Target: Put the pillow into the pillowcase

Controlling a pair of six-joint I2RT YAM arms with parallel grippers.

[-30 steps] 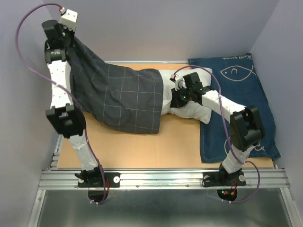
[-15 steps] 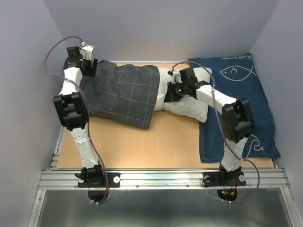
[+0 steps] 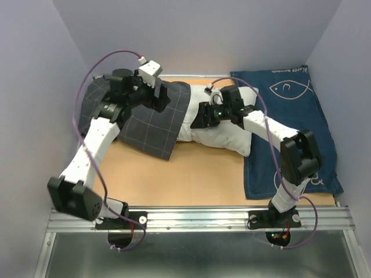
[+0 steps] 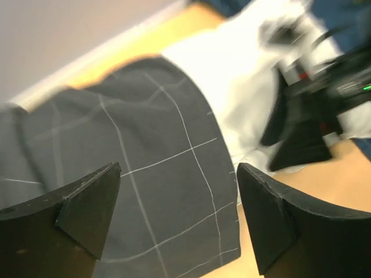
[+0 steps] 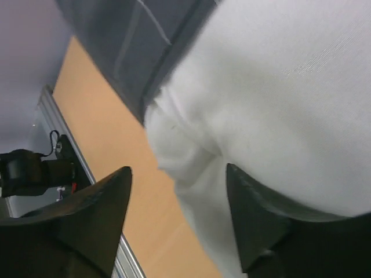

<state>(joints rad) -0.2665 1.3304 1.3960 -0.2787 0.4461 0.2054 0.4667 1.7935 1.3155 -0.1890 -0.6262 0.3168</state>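
Note:
The dark grey grid-patterned pillowcase (image 3: 148, 124) lies crumpled on the table at back left, its open end over the left end of the white pillow (image 3: 223, 134). My left gripper (image 3: 163, 99) hovers above the pillowcase (image 4: 165, 191), open with nothing between its fingers (image 4: 87, 208). The pillow (image 4: 243, 87) shows beyond the pillowcase's edge. My right gripper (image 3: 198, 119) is at the pillow's left part, just beside the pillowcase's opening. It is open (image 5: 178, 171), with the pillow's (image 5: 278, 104) edge right under it and the pillowcase's hem (image 5: 139, 40) beyond.
A navy cloth with white fish drawings (image 3: 295, 121) lies flat at the right, partly under the pillow. Bare wooden tabletop (image 3: 191, 174) stretches in front. Grey walls close in the left, back and right; a metal rail (image 3: 197, 217) runs along the near edge.
My left gripper let go of the raised pillowcase and swung down and right over it; the fabric dropped onto the table. My right gripper opened, releasing the pillow.

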